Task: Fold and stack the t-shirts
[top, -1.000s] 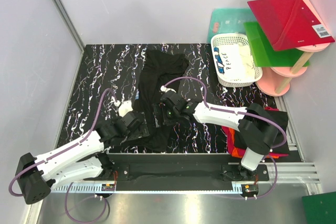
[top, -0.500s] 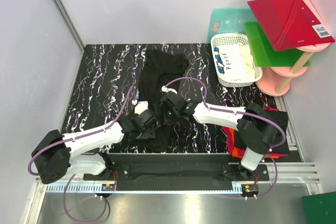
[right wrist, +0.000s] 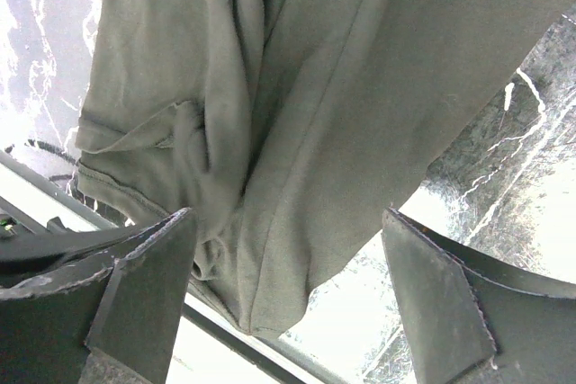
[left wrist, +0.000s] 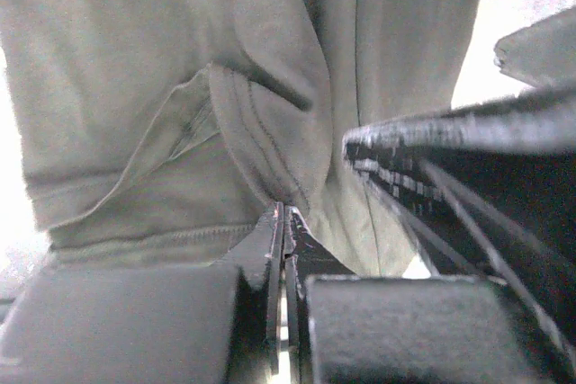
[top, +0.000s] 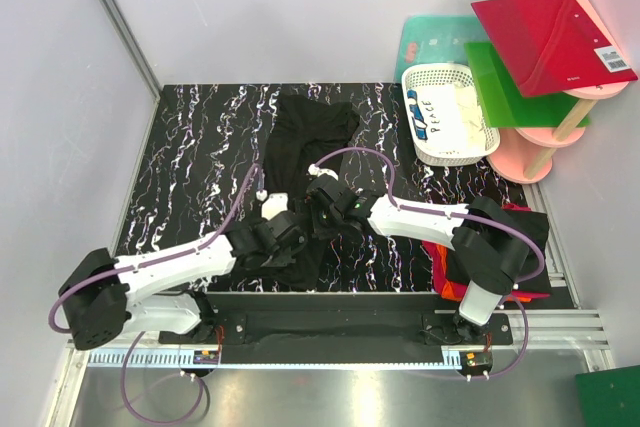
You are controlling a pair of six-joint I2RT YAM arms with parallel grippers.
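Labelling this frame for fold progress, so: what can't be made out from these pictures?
- Top view: shirt pile, mostly under the right arm; count unclear.
- Top view: basket contents, too small.
- Both wrist views: black t-shirt cut off by frame edges; any print unseen.

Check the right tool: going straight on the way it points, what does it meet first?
The black t-shirt: its cloth lies directly ahead of the open right tool, with the marbled table behind it. How far off is unclear.
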